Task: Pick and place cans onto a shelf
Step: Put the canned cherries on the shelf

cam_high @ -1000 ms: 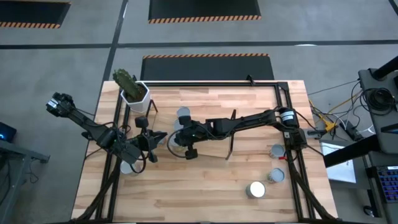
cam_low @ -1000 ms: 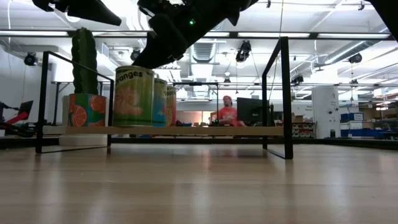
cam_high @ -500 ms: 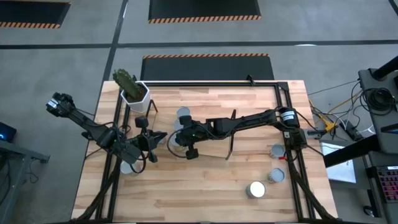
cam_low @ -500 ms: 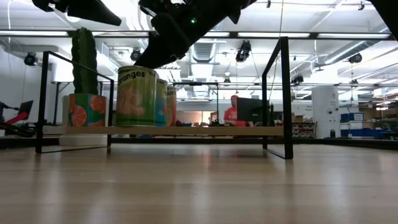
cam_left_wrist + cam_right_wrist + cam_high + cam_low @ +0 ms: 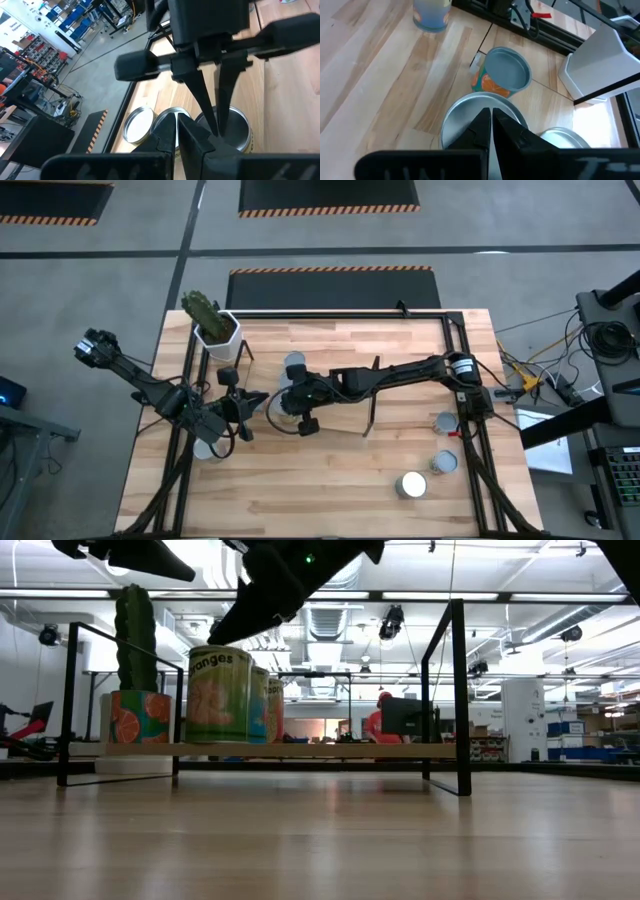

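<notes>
Right claw [image 5: 491,125], shut, hovers directly above shelf can [image 5: 462,117].

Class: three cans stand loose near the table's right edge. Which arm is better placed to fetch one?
Right: its base stands beside those cans; the left hand sits across the table.

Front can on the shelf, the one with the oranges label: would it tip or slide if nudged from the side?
The front can looks taller than wide, so it could tip as well as slide. Its metal wall looks rigid, likely slick on the smooth shelf board. Tipped over, it would likely roll.
</notes>
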### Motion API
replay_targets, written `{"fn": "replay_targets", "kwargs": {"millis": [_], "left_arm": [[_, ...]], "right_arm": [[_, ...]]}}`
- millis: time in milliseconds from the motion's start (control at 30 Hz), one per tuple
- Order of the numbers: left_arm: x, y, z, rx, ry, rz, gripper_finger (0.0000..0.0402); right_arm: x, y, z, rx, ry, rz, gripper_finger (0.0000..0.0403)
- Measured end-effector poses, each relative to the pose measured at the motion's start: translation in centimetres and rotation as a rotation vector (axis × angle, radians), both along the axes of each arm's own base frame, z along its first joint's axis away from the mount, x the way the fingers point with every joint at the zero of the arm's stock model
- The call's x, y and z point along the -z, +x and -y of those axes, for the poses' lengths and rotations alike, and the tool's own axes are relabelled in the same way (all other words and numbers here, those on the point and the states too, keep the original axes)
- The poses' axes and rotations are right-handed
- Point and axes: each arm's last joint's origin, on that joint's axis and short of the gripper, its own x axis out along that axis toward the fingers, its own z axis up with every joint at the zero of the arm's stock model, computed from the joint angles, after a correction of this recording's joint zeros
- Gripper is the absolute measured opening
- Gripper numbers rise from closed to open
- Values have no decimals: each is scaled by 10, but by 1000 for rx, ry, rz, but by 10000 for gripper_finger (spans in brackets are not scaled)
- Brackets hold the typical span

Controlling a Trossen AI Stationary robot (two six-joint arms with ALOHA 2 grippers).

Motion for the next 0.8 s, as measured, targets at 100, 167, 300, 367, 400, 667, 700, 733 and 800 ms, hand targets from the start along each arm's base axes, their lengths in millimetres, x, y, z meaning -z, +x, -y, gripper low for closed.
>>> {"fn": "replay_targets", "kwargs": {"millis": [100,167,300,367,400,667,700,733,800], "left_arm": [[0,0,0,0,0,0,0],[0,0,0,0,0,0,0],[0,0,0,0,0,0,0],[0,0,0,0,0,0,0],[0,0,0,0,0,0,0],[-1,0,0,0,-4,7,0],[-1,1,0,2,-5,12,0],[-2,1,1,4,-6,20,0],[-4,3,2,13,-5,38,0]], "right_arm": [[-10,-2,2,-2,-25,-38,9],[-16,-4,4,24,-62,-73,9],[-29,-10,14,90,-120,-156,9],[-35,-14,17,111,-117,-199,9],[-39,-16,17,118,-111,-222,9],[-71,-56,-6,165,-24,-343,9],[-75,-62,-12,174,-4,-356,9],[-78,-69,-18,185,17,-373,9],[-83,-83,-33,204,56,-394,9]]}}
